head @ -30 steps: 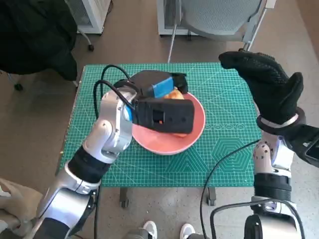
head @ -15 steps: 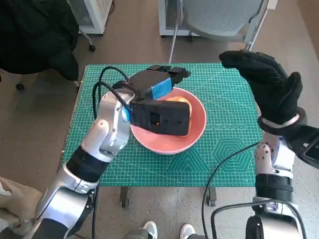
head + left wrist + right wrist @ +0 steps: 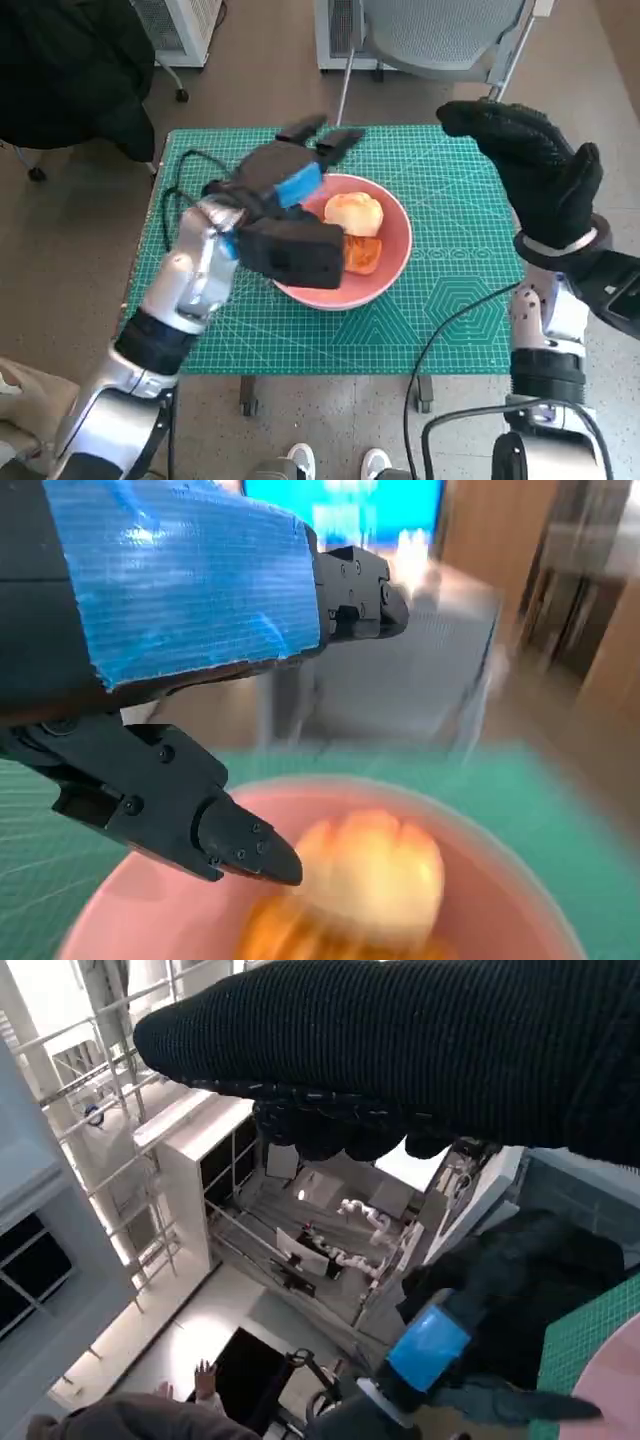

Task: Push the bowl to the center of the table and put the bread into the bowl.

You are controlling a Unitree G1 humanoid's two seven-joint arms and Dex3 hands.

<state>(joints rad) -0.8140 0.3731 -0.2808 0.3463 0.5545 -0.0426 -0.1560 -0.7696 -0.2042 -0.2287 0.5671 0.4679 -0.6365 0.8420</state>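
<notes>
While the pink bowl (image 3: 390, 262) sits near the middle of the green tabletop (image 3: 455, 300), we see the bread (image 3: 352, 213) lying inside it — a pale, rounded bun resting toward the far side of the bowl, with a darker orange-brown piece (image 3: 362, 255) just beside it on the near side. In the left wrist view the bun (image 3: 372, 875) shows blurred but plainly within the pink rim (image 3: 520, 865).

Our left hand (image 3: 283, 180) hangs above the far left edge of the bowl, its blue-taped back turned up. Its fingers (image 3: 337, 141) are spread apart and hold nothing; from the wrist camera we can see one black fingertip (image 3: 240, 845) just above the bowl's inside and another (image 3: 362, 590) reaching out well apart from it, with open air between them. The hand does not touch the bread.

Our right hand (image 3: 535, 165), in its black knitted glove, is raised over the right side of the tabletop, clear of the bowl and holding nothing — its fingers extended and lying loosely together rather than curled. The right wrist view shows the glove (image 3: 420, 1050) as a dark band, with the left hand's blue tape (image 3: 428, 1345) beyond it.

A grey chair (image 3: 440, 35) stands on the floor past the tabletop's far edge.
</notes>
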